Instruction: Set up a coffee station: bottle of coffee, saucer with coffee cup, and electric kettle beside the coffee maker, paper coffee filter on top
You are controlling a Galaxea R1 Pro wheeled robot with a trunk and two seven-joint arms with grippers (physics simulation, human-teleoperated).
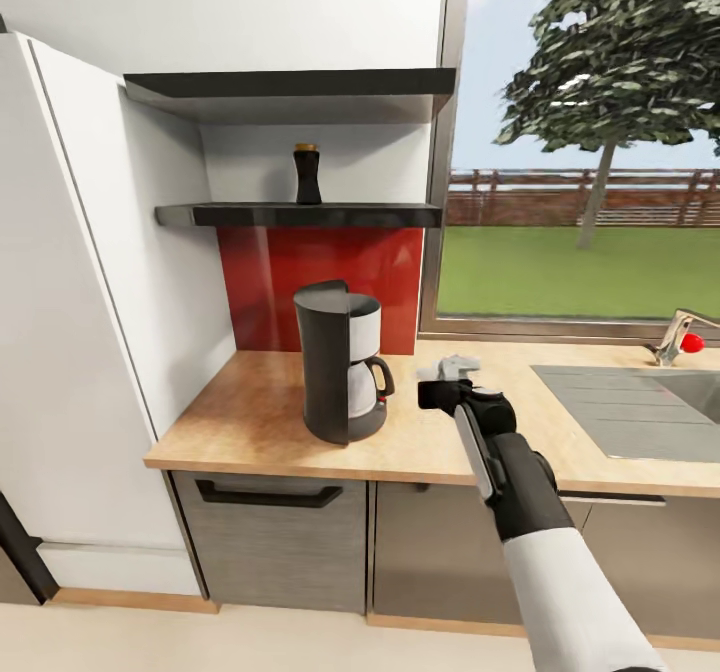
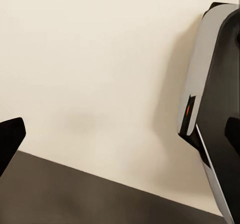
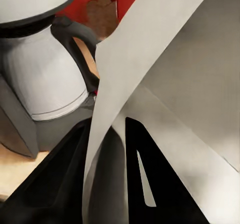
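At the far left of the head view stands a tall white cabinet (image 1: 70,302). Right of it, in the upper centre, the bottle of coffee (image 1: 307,174) stands upright on the kitchen shelf (image 1: 300,215), with a thicker dark shelf (image 1: 290,87) above it and a red backsplash (image 1: 320,282) below. Lower, at centre, the coffee maker (image 1: 340,360) stands on the kitchen countertop (image 1: 250,422), its carafe handle turned to the right. Just right of it, the right gripper (image 1: 447,384) hovers above the counter, its fingers closed on the paper coffee filter (image 1: 455,363); the right wrist view shows the white paper (image 3: 150,84) pinched between the dark fingers (image 3: 145,184), the carafe close beside. At far right lie the steel sink (image 1: 640,402) and its faucet (image 1: 680,337). The left wrist view shows a pale floor; the left gripper is open.
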